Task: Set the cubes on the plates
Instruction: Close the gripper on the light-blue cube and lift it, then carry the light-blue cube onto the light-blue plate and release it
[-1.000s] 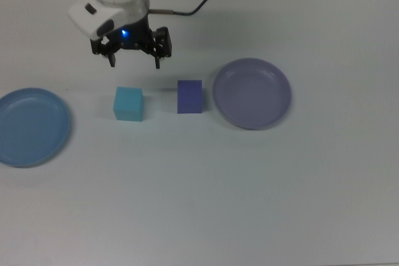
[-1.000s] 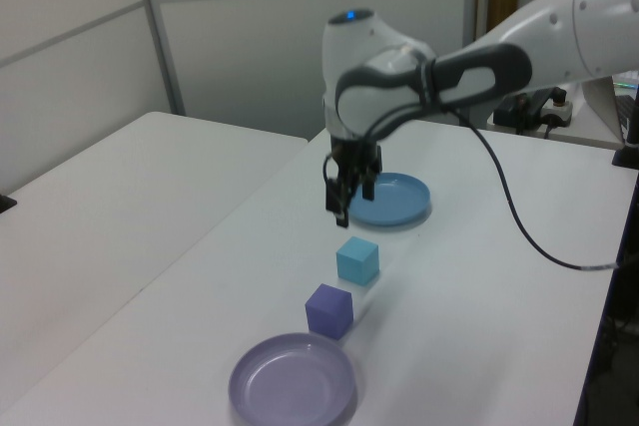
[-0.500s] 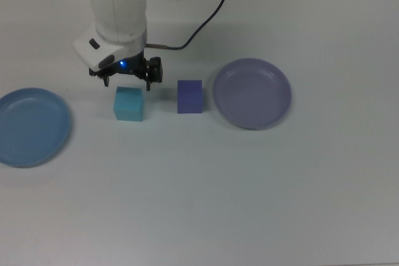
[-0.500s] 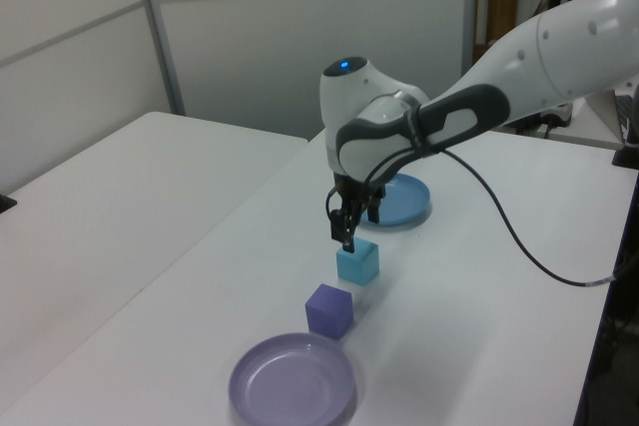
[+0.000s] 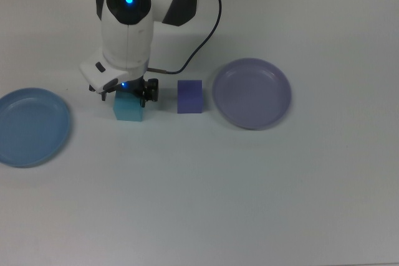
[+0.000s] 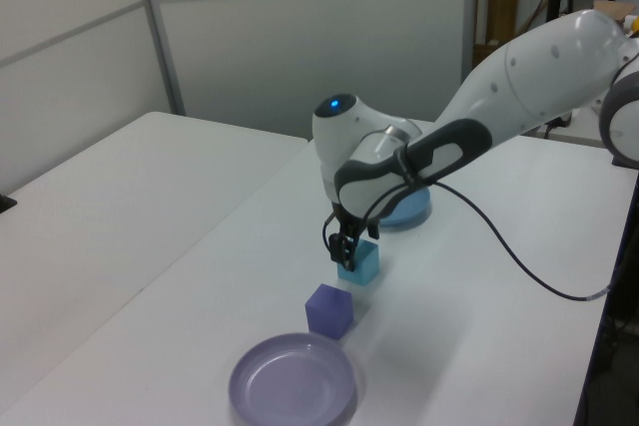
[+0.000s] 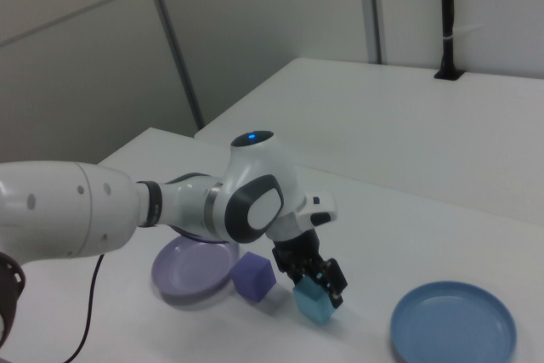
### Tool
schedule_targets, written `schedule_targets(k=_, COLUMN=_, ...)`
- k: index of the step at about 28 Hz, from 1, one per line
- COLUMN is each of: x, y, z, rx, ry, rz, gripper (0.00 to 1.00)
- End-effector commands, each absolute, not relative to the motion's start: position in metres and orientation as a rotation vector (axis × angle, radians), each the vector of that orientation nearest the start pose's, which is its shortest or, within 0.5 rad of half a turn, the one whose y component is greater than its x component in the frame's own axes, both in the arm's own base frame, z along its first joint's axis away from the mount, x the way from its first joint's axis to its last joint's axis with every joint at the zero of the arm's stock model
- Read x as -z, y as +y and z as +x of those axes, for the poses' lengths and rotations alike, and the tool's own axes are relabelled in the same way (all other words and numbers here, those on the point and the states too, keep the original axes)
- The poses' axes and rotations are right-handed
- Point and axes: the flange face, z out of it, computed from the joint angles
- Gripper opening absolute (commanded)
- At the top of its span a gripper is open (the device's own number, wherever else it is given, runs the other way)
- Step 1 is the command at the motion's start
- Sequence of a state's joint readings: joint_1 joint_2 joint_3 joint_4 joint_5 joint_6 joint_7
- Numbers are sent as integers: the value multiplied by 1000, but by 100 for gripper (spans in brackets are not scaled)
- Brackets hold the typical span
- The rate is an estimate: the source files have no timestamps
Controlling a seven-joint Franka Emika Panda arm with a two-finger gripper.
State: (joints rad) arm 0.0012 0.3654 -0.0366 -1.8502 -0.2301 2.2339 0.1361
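The cyan cube (image 5: 128, 112) (image 6: 364, 263) (image 7: 315, 306) sits on the white table, with my gripper (image 5: 127, 95) (image 6: 345, 246) (image 7: 313, 282) lowered over it, open, one finger on each side. To the top view's right of it is the indigo cube (image 5: 189, 96) (image 6: 328, 310) (image 7: 253, 277), standing free. Further right in the top view lies the lavender plate (image 5: 252, 93) (image 6: 293, 383) (image 7: 191, 269), with nothing on it. The light blue plate (image 5: 31, 127) (image 7: 453, 331) lies bare at the top view's left edge; the arm partly hides this plate (image 6: 411, 211) in the left view.
A black cable (image 5: 209, 14) (image 6: 519, 236) trails from the arm across the table. A second white table (image 6: 120, 197) stands alongside on the left view's left. Wall panels rise behind both tables.
The gripper has moved down and toward the cyan cube, from above and behind it to straddling it. Cubes and plates have stayed where they were.
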Motion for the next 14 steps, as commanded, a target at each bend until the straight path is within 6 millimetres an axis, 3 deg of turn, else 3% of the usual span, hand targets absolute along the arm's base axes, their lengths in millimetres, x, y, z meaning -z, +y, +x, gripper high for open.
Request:
schedule_targets(k=1, x=-322, y=-29, z=636, rx=81, ry=102, rz=-3360, gripper=94)
schedule_targets(k=3, x=-322, y=-28, z=636, rx=82, ry=108, rz=-3360, gripper=67)
schedule_targets(k=4, x=-322, y=-29, z=636, rx=80, ry=129, rz=-3357, gripper=43)
schedule_targets(k=7, x=-323, y=-29, z=636, rx=85, ry=175, rz=-3353, gripper=16)
schedule_targets(k=11, x=-339, y=-42, z=639, rx=114, ry=253, rz=-3341, gripper=4)
schedule_targets(k=13, x=-355, y=-63, z=640, rx=130, ry=318, rz=-3330, gripper=3)
schedule_targets(k=14, x=-373, y=-87, z=639, rx=140, ry=392, rz=-3309, gripper=3)
